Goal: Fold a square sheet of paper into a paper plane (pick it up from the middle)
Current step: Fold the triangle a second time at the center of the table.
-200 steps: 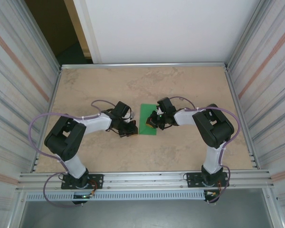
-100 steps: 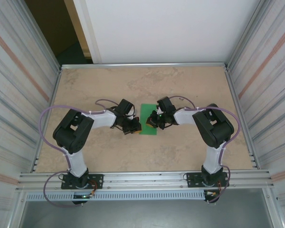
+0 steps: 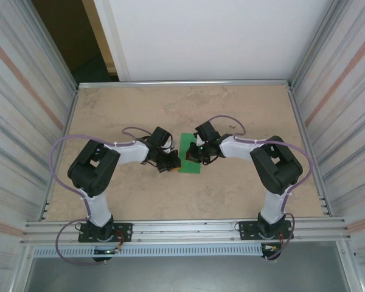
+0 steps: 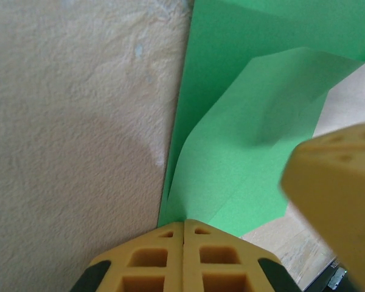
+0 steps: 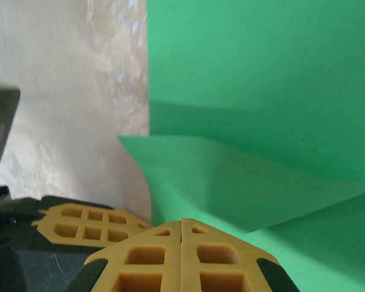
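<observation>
The table [image 3: 243,115] is a pale mottled board, and the sheet [image 3: 187,143] lies near its middle, between my two arms. It is thin green paper: very light, limp, quick to crease and likely to slide on the board. I judge it wants a gentle nip at an edge or along the middle fold, with the other side pinned down. The left gripper [image 3: 170,164] sits at the sheet's left edge and the right gripper [image 3: 196,153] over its right half. Both have their jaws pressed together; whether paper is caught between them I cannot tell. From above, the sheet reads as a flat rectangle. The wrist views add what that hides: a flap [image 4: 261,140] stands lifted off the lower layer, bowed rather than creased flat, and each closed pair of tips meets the paper's edge.
</observation>
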Available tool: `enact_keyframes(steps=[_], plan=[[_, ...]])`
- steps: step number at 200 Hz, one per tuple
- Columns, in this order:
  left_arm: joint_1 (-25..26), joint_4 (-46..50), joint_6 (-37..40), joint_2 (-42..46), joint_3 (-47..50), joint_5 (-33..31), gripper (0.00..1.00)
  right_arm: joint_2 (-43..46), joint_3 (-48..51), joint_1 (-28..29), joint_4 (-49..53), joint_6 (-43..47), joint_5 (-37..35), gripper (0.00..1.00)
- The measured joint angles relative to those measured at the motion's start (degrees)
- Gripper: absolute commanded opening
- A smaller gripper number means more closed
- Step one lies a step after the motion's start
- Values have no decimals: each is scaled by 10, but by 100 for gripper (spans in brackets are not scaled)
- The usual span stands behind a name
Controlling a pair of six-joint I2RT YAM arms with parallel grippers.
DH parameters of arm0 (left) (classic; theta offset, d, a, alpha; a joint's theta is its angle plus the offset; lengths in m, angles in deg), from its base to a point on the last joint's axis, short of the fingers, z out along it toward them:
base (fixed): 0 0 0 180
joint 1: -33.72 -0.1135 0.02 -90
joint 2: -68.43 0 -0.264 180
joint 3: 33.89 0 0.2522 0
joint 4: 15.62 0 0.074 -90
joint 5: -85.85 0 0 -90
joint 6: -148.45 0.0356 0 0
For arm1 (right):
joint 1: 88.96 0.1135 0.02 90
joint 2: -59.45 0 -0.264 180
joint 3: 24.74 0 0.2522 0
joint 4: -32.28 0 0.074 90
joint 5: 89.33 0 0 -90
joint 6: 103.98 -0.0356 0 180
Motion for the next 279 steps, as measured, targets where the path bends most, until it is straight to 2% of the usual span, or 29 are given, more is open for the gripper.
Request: enact_keyframes(steps=[24,97,129,174,193,207,226,253,279], plan=[[0,0,0,0,0,0,0,-12,-1,14,-1,0,2,2],[0,2,-6,0,0,-1,0,-28,4,0,-14,0,10,1],[0,3,-14,0,2,-2,0,-28,16,-47,-31,1,34,1],[0,-5,-20,1,7,0,0,-30,18,-154,-40,15,38,2],[0,-2,-20,1,3,0,0,-28,17,-173,-38,20,36,3],[0,14,-18,1,-6,-1,0,-21,17,-174,-28,27,26,7],[0,32,-17,3,-24,-3,7,4,17,-170,-4,30,12,17],[0,30,-13,24,-51,-12,16,58,19,-150,16,23,-2,43],[-3,21,-11,27,-72,-15,17,89,40,-125,9,-3,1,52]])
